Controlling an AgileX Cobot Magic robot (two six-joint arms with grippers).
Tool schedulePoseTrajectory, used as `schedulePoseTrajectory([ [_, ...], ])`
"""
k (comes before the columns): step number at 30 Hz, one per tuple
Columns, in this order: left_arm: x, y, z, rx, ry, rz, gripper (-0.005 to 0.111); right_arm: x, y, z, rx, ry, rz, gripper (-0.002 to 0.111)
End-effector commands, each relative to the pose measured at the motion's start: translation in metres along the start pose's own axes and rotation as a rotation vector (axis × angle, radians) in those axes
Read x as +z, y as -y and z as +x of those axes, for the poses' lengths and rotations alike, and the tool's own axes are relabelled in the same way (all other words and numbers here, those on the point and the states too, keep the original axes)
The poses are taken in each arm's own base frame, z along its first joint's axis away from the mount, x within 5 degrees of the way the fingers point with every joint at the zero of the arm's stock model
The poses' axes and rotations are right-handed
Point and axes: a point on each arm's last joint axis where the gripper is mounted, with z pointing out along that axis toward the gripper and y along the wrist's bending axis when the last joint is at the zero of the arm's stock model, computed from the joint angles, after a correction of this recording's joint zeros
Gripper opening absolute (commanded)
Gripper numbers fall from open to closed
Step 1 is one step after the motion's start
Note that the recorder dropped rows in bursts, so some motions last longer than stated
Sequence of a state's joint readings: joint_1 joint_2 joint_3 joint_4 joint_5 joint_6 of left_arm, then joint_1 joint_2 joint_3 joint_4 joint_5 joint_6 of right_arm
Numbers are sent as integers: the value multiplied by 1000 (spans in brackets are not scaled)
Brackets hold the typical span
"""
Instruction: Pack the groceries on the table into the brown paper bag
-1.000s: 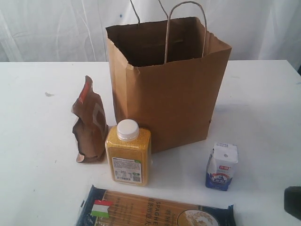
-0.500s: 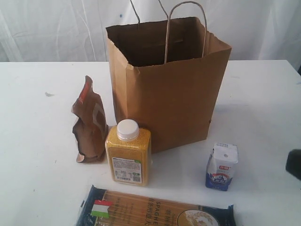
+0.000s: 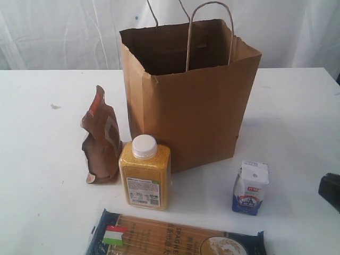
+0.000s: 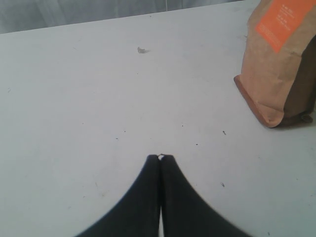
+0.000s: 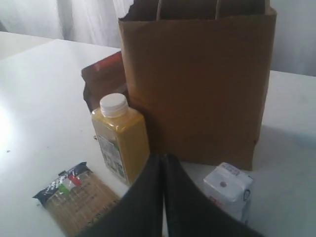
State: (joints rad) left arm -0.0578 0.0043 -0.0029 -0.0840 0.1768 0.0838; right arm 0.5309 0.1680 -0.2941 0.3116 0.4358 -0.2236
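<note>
Exterior view: the bag (image 3: pixel 191 101) stands open-mouthed at the middle of the bench (image 3: pixel 42 175). In front of it, all unpacked, are the pouch (image 3: pixel 102 141), bottle (image 3: pixel 144 178), carton (image 3: pixel 251 187) and spaghetti pack (image 3: pixel 170 236). A dark bit of the right arm (image 3: pixel 330 191) shows at the edge, near the carton.

Left wrist view: the left claw (image 4: pixel 159 158) is pinched shut and empty over bare bench, with the pouch off to one side.

Right wrist view: the right claw (image 5: pixel 163 157) is also closed on nothing and points between bottle and carton.

The step looks like a first pick, probably the carton. The claw should spread wide before descending, grip the carton's flat sides squarely, lift above the bag's rim and handles, then lower it in upright without nudging the bag.
</note>
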Motion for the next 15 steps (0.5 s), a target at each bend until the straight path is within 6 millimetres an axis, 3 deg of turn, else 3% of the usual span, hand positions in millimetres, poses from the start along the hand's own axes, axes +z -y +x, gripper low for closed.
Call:
schedulePoseTrajectory([
  [1, 0, 0, 0, -1, 7, 6, 0, -1, 6, 26, -9, 53, 73, 0],
  [7, 0, 0, 0, -1, 7, 6, 0, 2, 15, 49, 16, 67, 205, 0],
  [15, 0, 0, 0, -1, 7, 6, 0, 5, 21, 57, -78, 38, 287, 0],
])
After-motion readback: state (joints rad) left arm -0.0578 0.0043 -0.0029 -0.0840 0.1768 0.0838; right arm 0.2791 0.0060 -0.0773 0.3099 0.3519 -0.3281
